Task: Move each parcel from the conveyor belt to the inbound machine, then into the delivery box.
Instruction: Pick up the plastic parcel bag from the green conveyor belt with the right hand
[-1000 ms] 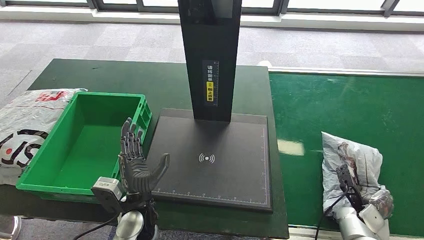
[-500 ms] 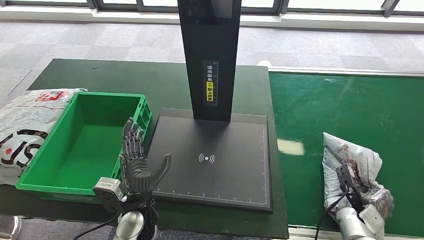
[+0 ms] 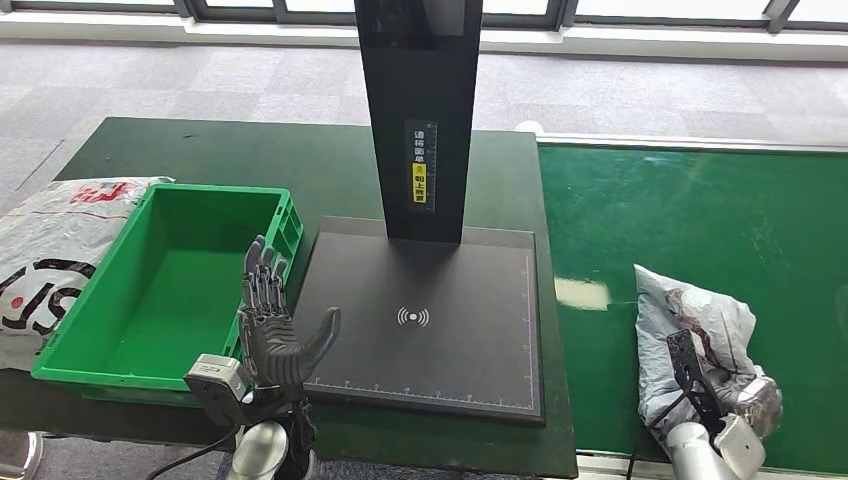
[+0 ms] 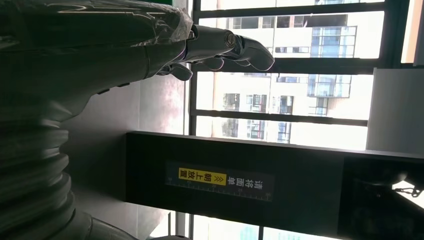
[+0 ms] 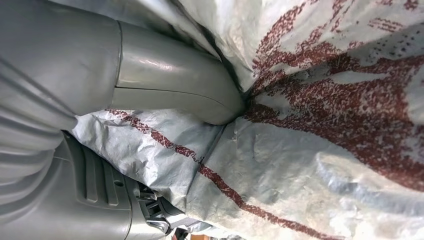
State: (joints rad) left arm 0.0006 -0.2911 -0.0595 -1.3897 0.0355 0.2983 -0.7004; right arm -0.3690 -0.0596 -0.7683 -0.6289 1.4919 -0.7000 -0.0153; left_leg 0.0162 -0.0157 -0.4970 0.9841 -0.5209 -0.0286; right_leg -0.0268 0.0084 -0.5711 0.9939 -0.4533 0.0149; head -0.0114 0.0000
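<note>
A crumpled grey-white parcel [image 3: 700, 320] with dark red print lies on the green conveyor belt [image 3: 700, 200] at the front right. My right hand [image 3: 752, 402] grips its near end, mostly hidden under the bag. In the right wrist view the thumb [image 5: 175, 90] presses into a fold of the parcel [image 5: 325, 125]. My left hand [image 3: 270, 325] stands upright and open, fingers spread, between the green delivery box [image 3: 70, 345] and the inbound machine's black plate [image 3: 430, 370]. The left wrist view has that hand [image 4: 150, 40] holding nothing.
The machine's black column [image 3: 420, 120] rises from the back of the plate. A large white bag with red and black print [image 3: 50, 250] lies left of the delivery box. The box's inside is bare green. The table's front edge is close to both arms.
The parcel and my right hand have shifted slightly left along the belt. My left hand has stayed in place.
</note>
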